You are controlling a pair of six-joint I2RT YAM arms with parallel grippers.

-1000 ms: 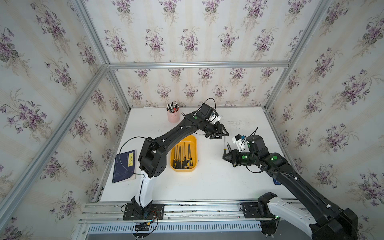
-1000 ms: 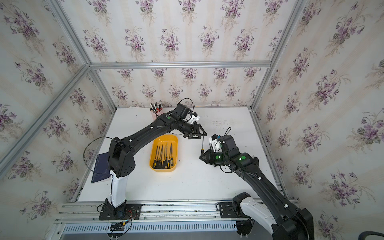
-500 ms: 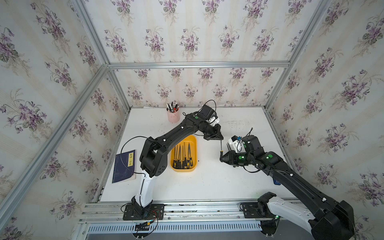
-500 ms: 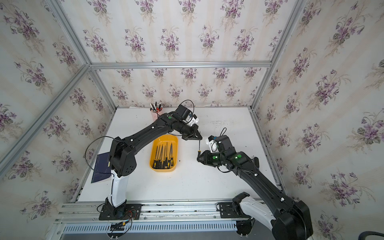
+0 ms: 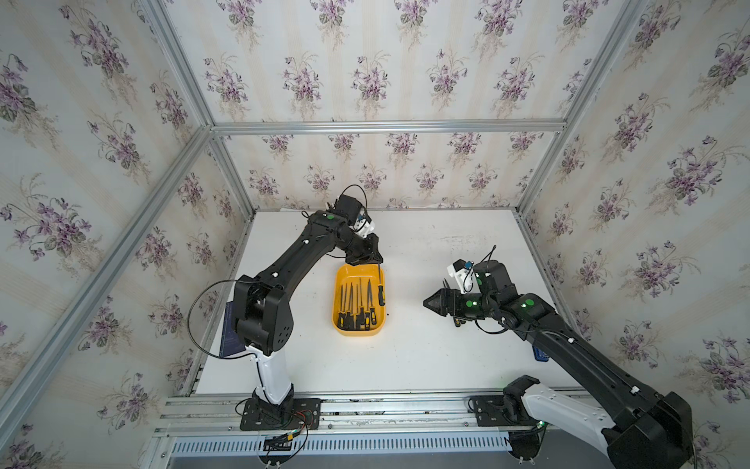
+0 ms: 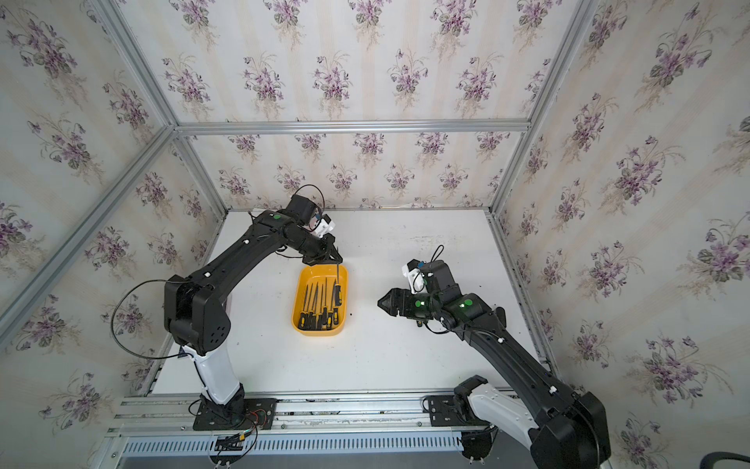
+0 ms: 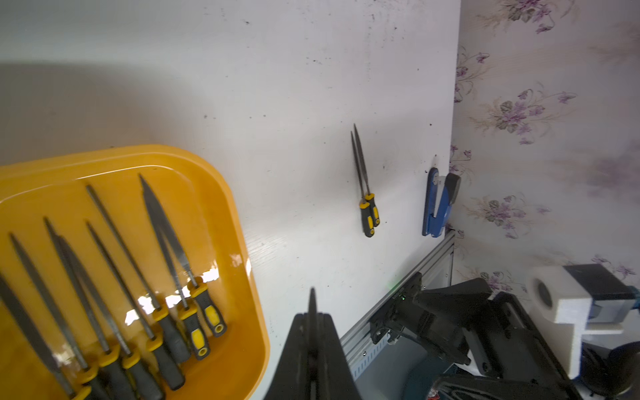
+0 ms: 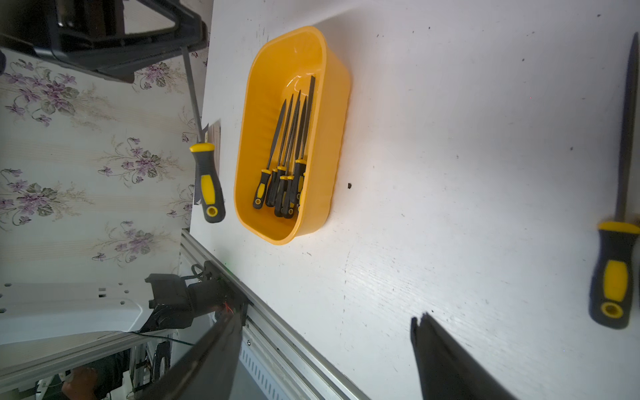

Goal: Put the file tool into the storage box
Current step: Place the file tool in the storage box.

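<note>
Handover done: left gripper (image 5: 376,260) clamps the file (image 5: 381,293) by its blade, handle dangling over the storage box (image 5: 336,292), seemingly near its rim. Right gripper (image 5: 431,302) has sprung wide, empty; drop comes next.

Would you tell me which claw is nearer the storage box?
Left. The left claw holds a file over the far end of the storage box; the right claw stands open, off to its side.

storage box (image 5: 358,331) in the middle of the table (image 5: 426,365), files (image 5: 360,314) inside it, two more files (image 7: 367,197) on the table to its right
</note>
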